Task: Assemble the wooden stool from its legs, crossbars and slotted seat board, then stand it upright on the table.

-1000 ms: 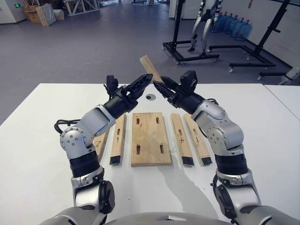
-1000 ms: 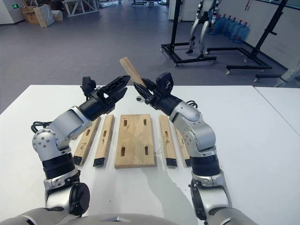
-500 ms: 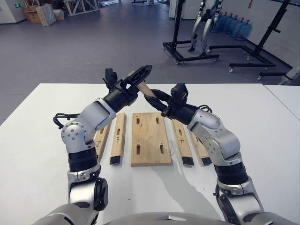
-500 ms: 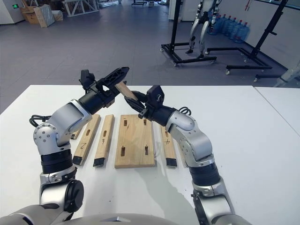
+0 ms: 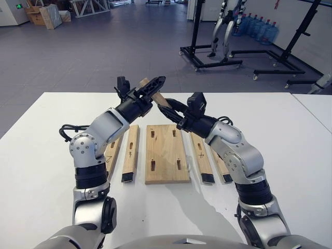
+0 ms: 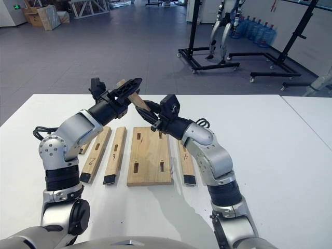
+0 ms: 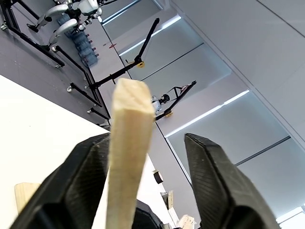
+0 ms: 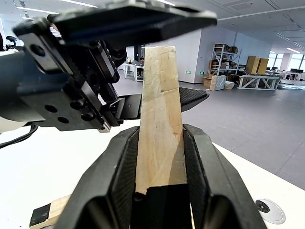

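My right gripper (image 5: 169, 105) is shut on the lower end of a short wooden crossbar (image 5: 155, 95), which it holds tilted above the table's far side. In its wrist view the stick (image 8: 161, 95) rises straight out of the shut fingers (image 8: 125, 157). My left gripper (image 5: 156, 87) is open, and its fingers straddle the crossbar's upper end. Seen from the left wrist, the wood (image 7: 127, 143) lies against one finger (image 7: 90, 162) with a gap to the other. The slotted seat board (image 5: 166, 153) lies flat below, between two legs on the left (image 5: 130, 153) and two on the right (image 5: 199, 154).
The white table (image 5: 41, 155) has bare room at the front and on both sides. A small round port (image 5: 167, 108) is set in its far side. Beyond the far edge are a grey floor and black wheeled frames (image 5: 212, 57).
The right gripper brought the crossbar down and to the left. The left gripper rose, and its open fingers now straddle the stick's upper end instead of standing beside it.
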`<action>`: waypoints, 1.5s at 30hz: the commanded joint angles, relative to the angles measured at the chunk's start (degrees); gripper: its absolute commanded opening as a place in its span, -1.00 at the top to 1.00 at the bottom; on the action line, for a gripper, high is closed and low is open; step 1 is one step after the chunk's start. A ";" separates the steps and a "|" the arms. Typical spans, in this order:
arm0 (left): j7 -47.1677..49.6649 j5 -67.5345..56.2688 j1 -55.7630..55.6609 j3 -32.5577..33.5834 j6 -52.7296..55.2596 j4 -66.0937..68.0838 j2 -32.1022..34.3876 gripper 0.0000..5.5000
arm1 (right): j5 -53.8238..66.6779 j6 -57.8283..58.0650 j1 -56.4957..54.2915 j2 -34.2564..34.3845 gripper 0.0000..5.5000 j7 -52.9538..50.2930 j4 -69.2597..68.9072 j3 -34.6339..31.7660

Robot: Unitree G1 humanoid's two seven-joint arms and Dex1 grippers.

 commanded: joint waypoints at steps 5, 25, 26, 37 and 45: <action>0.45 0.63 0.79 -1.41 -0.31 1.17 1.17 0.46 | 0.08 -0.50 0.47 0.56 0.53 -0.20 -1.46 0.10; 1.81 3.61 0.90 -1.14 -2.86 0.39 2.52 0.86 | -0.81 6.63 1.48 -0.45 0.10 -1.09 -1.27 2.20; 1.45 4.45 1.01 -1.23 -2.76 0.44 2.89 0.86 | -0.85 7.01 1.53 -0.49 0.04 -1.10 -1.27 2.23; -7.54 43.90 23.10 1.66 -9.80 -15.90 26.41 0.86 | -4.70 3.88 10.25 -10.68 -0.10 -1.02 0.88 -6.60; -15.15 55.28 24.58 -1.95 -24.17 -8.51 15.11 0.86 | -6.67 2.13 8.95 -5.70 -0.10 -5.49 3.46 -5.31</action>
